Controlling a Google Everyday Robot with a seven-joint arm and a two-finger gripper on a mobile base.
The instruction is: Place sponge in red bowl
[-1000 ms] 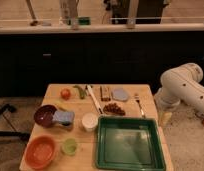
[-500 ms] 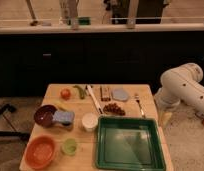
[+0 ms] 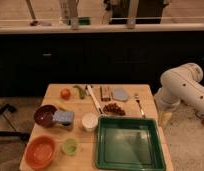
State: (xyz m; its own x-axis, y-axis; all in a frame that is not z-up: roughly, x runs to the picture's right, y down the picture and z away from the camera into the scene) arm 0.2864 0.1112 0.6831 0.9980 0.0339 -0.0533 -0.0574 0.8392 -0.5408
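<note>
- sponge [image 3: 63, 117]: on the table [image 3: 52, 95], left side, against the maroon bowl [image 3: 44, 115].
- red bowl [image 3: 40, 152]: front-left corner, apart from the sponge.
- tool [image 3: 165, 118]: beside the table's right edge; grip state cannot be told.

The wooden bench [image 3: 52, 98] carries a green rectangular plastic tray [image 3: 127, 145], white round cup [image 3: 89, 121], dark maroon bowl [image 3: 44, 116] and small green cup [image 3: 70, 146]. The gripper [image 3: 165, 118] hangs beside its right edge.
</note>
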